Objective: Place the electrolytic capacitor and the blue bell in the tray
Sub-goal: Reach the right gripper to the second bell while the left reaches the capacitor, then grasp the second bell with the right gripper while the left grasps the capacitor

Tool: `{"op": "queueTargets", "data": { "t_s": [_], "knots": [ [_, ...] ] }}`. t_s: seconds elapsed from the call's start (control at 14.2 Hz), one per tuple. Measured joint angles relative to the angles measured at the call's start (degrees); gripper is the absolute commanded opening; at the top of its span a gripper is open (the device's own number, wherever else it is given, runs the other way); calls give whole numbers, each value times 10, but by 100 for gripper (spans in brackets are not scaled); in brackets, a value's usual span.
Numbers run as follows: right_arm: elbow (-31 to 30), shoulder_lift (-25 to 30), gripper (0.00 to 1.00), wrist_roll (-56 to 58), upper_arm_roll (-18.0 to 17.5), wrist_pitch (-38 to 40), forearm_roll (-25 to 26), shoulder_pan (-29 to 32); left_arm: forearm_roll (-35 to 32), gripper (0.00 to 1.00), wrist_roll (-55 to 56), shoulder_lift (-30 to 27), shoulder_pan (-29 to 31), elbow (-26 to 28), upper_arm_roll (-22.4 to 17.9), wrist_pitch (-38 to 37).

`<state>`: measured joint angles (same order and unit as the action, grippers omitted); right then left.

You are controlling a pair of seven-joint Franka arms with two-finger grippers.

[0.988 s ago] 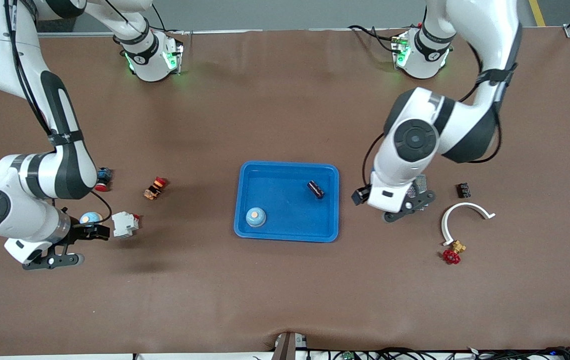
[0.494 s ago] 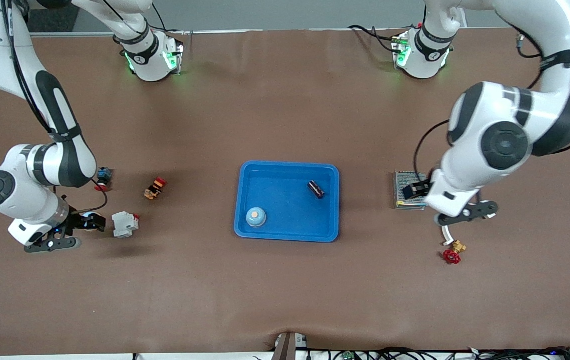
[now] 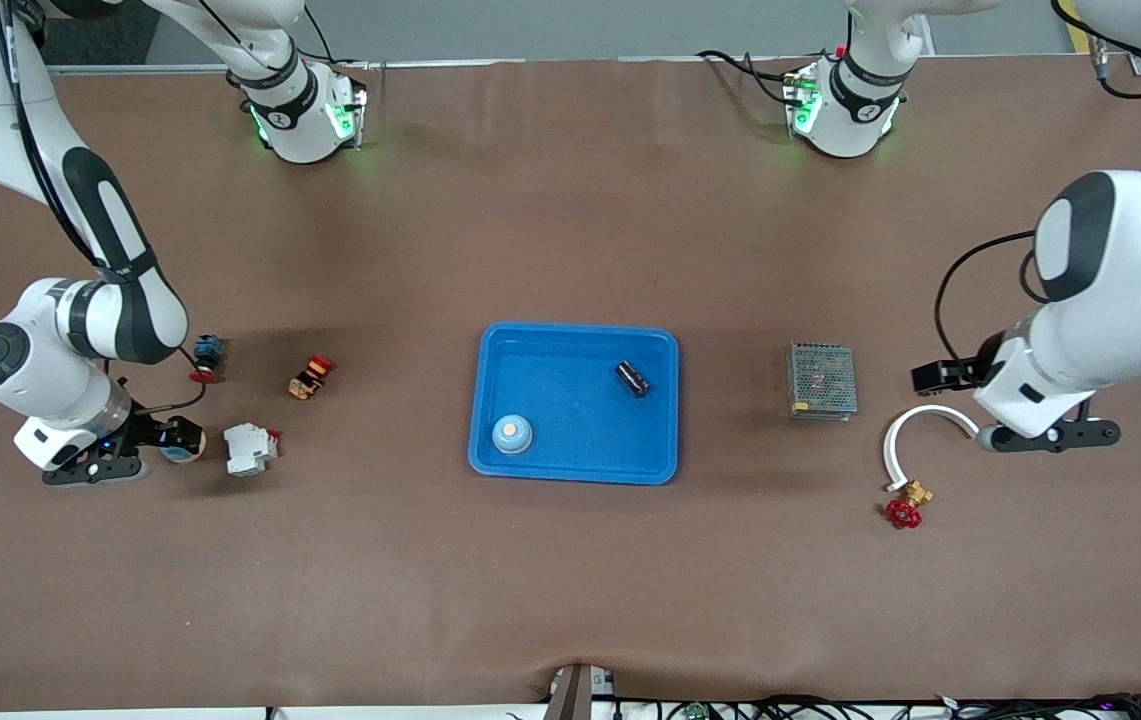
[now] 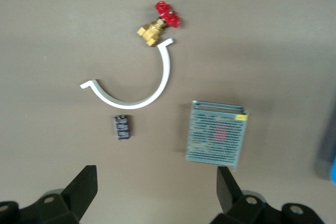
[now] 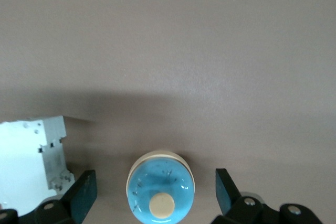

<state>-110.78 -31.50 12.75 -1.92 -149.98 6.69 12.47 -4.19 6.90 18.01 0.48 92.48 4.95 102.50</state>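
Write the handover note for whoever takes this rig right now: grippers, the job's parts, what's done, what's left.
Left gripper: open, holding nothing, over bare table at the left arm's end, beside the white curved bracket.
Right gripper: open, holding nothing, over a second blue bell at the right arm's end, beside the white breaker.
Blue tray: holds a blue bell and a capacitor.
Done: one of each named part is in the tray.
Left: a second capacitor and the second bell, still on the table outside it.

Blue bell (image 5: 160, 192) between spread gripper fingers (image 5: 83, 194), white block (image 5: 31, 156) beside
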Motion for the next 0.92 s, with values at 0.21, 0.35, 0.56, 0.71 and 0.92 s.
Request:
{"op": "queueTargets", "data": {
  "t_s": [0.21,0.35,0.56,0.71,0.92],
  "knots": [
    [-19,0,100,0,0,-23,0,4,0,100,-39,-17,29,57,0,61],
    [-22,0,100,0,0,-32,0,4,0,100,-49,-30,39,112,0,119],
    [-30,-3,100,0,0,-53,0,4,-7,100,-49,-45,44,188,0,201],
    [-31,-7,100,0,0,-58,0,5,-15,100,-49,-49,46,230,0,247],
    [-31,-12,100,0,0,-60,0,10,-16,100,-65,-50,67,291,1,326]
  ]
}}
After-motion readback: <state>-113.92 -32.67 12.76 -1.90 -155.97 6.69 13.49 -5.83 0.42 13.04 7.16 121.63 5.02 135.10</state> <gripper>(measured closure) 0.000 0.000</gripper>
